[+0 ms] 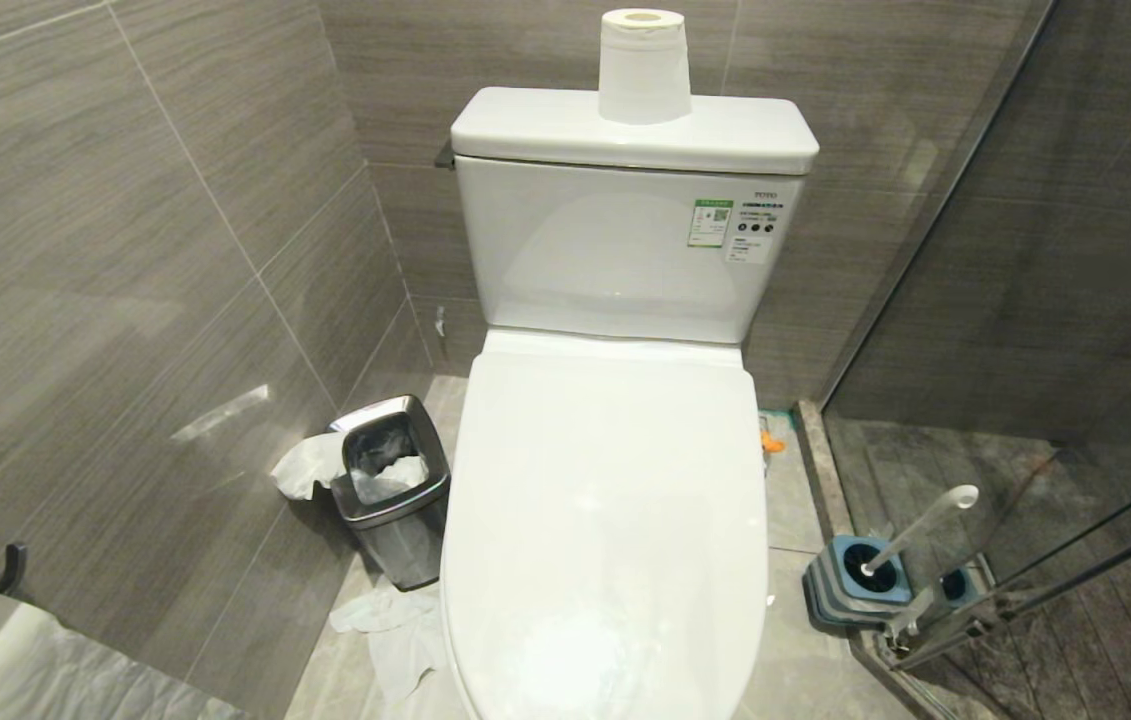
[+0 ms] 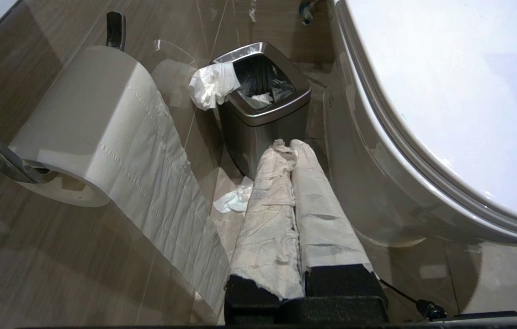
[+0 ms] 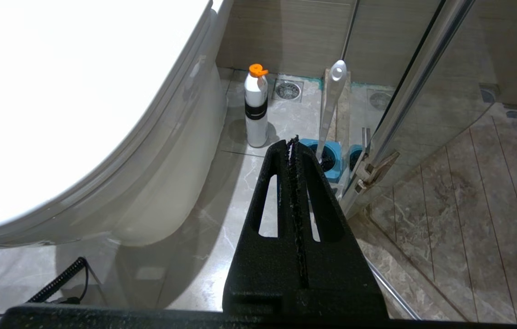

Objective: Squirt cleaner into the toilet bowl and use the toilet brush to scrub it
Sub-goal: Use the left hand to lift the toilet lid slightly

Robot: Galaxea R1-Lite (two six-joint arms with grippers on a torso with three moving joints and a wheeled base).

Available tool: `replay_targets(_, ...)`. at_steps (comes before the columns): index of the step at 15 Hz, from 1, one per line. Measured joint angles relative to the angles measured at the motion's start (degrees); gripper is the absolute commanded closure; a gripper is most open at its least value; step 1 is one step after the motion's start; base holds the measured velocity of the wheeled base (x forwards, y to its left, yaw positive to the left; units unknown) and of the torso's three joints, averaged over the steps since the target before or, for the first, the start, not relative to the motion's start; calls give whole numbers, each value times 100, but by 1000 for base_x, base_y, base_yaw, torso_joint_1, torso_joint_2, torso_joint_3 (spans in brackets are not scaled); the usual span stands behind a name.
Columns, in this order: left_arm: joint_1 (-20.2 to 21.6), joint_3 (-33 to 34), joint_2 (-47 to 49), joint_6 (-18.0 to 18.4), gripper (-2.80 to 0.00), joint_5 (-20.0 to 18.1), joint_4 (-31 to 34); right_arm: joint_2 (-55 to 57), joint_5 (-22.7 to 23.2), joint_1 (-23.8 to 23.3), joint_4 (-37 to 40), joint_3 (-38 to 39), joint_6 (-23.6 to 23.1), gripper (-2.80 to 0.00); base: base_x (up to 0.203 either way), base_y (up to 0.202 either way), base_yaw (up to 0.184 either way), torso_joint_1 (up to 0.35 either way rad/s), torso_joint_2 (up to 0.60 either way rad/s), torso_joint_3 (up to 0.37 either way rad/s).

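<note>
- Against the back wall stands the toilet point(image 1: 605, 520), its lid down over the bowl, so nothing can be squirted or scrubbed until that lid is lifted (the bowl itself is hidden, and no blue liquid shows anywhere).
- On the floor at the toilet's right side, near the back wall, a white bottle point(image 3: 256, 109) with an orange cap stands upright; I take it for the cleaner, parked within easy reach of the bowl.
- Just beside the glass shower door point(image 1: 1025, 300), at the floor's right edge, the toilet brush point(image 1: 915, 530) leans in its blue holder point(image 1: 850, 585), head down so it drains there, handle up and tilted for grabbing.
- By the toilet's left side sits a steel-rimmed bin point(image 1: 393, 490), paper spilling over its rim and onto the floor.
- On top of the tank's lid a paper roll point(image 1: 643, 65) stands on end; another roll point(image 2: 89, 123) hangs from a wall holder on the left.
- The left claw point(image 2: 291, 146), its fingers wrapped in paper, is closed on nothing and is held nearly level short of the bin, pointing toward it.
- The right claw point(image 3: 293, 142) is likewise closed and empty, low by the toilet's right side, pointing toward the brush and bottle.
- Neither arm shows in the head view (both look parked), so I judge the task not yet begun.
</note>
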Motion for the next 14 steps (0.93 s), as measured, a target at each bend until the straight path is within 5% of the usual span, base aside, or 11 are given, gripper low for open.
replay_targets(14, -2, 0, 0, 2, 0, 0, 0, 1, 0, 1, -2, 0, 2, 0, 0, 0, 0, 0, 0, 0)
